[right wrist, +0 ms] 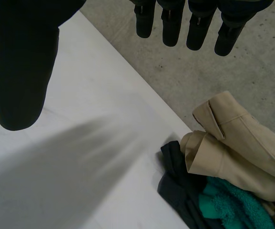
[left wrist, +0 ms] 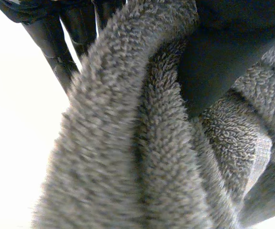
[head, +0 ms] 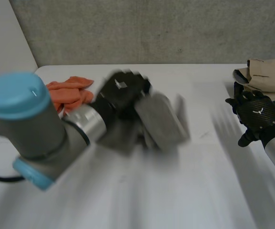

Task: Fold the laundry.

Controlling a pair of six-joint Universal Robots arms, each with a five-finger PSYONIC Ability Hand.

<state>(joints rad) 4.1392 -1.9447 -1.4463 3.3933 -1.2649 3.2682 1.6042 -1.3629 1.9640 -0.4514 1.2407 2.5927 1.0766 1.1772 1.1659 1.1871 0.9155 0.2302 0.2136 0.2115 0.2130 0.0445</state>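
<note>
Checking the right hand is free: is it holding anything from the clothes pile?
No, the right hand has straight, empty fingers above the table, apart from the clothes pile.

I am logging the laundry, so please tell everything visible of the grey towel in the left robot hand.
The towel is grey terry with a thick looped pile and a flatter band near one edge. It is bunched into deep folds, not neatly folded. The left robot hand grips it over the middle of the table, near an orange cloth. Whether it rests on the table cannot be told.
</note>
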